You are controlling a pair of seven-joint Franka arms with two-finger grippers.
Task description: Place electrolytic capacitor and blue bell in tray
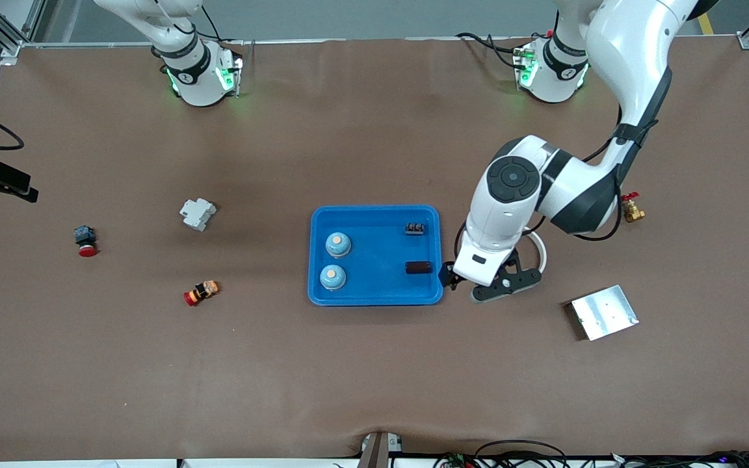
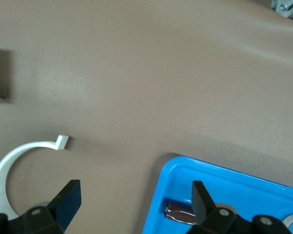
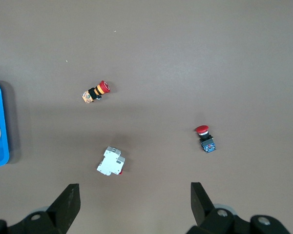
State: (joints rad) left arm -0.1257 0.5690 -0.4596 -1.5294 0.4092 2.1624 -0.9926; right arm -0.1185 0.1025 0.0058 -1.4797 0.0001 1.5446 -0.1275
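Note:
The blue tray lies mid-table. Two blue bells stand in it toward the right arm's end. A dark electrolytic capacitor lies on its side in the tray toward the left arm's end. My left gripper hangs open and empty over the tray's rim at that end. In the left wrist view one finger is above the capacitor and the other is over bare table beside the tray. My right gripper is open and empty, high over the table; the front view shows it at the far left edge.
A small black terminal block also sits in the tray. A white ring clip, a silver plate and a brass valve lie toward the left arm's end. A white breaker and two red push buttons lie toward the right arm's end.

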